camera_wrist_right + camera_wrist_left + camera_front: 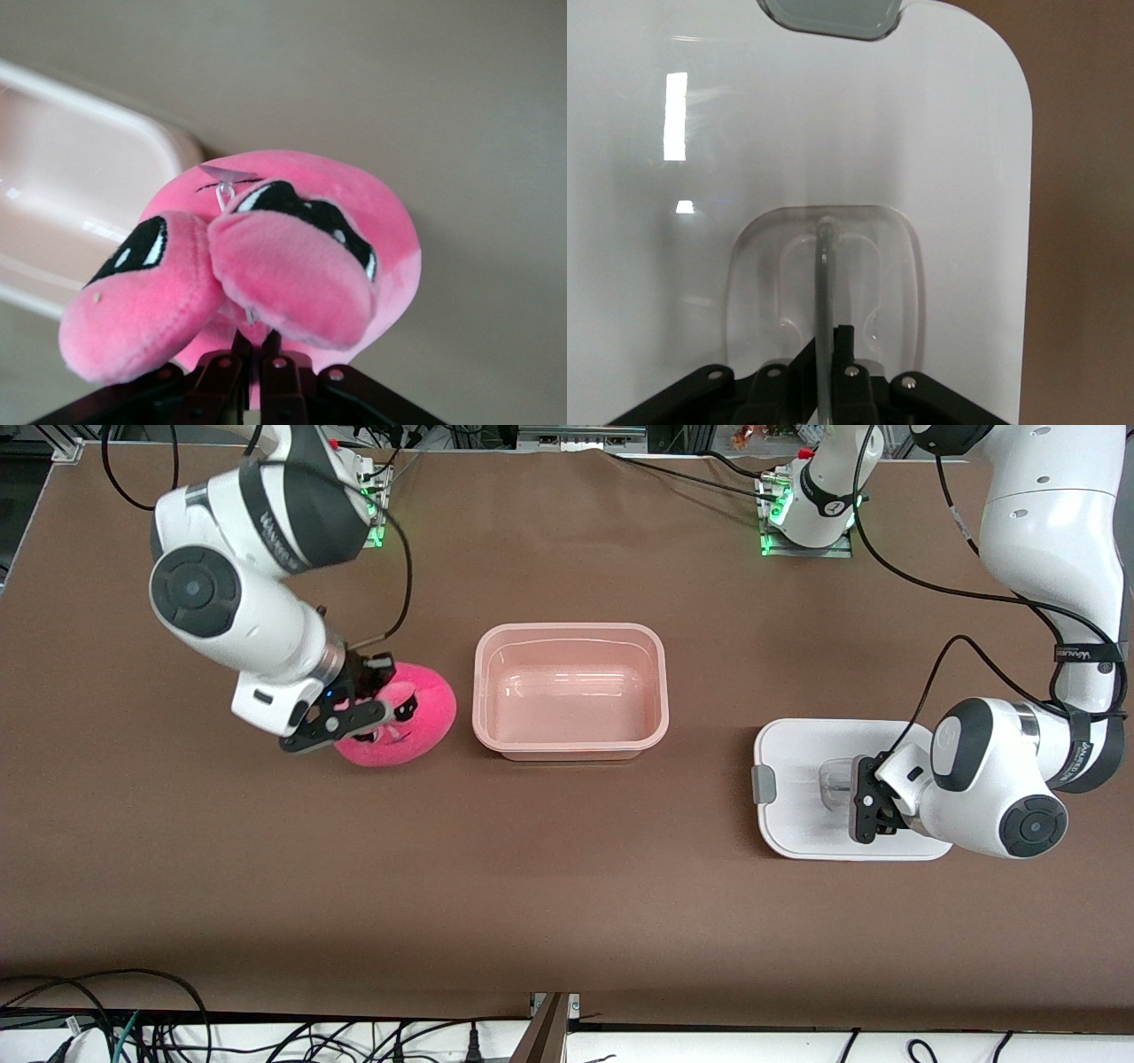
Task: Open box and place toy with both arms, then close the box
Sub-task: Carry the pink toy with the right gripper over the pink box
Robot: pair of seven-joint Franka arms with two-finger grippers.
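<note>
The pink box (570, 631) stands open without its lid in the middle of the table; its rim also shows in the right wrist view (89, 177). The pink plush toy (416, 708) is beside the box toward the right arm's end. My right gripper (368, 717) is shut on the toy (292, 266), its jaws (259, 332) pinching the plush under the snout. The white lid (797, 824) is held up above the table toward the left arm's end. My left gripper (852, 797) is shut on the lid's clear centre handle (825, 266), with its jaws (828, 345) at the handle bar.
A grey clip (764, 784) sits on the lid's edge that faces the box and also shows in the left wrist view (833, 13). Brown table (567, 886) lies bare nearer the front camera. Cables hang along the table's front edge.
</note>
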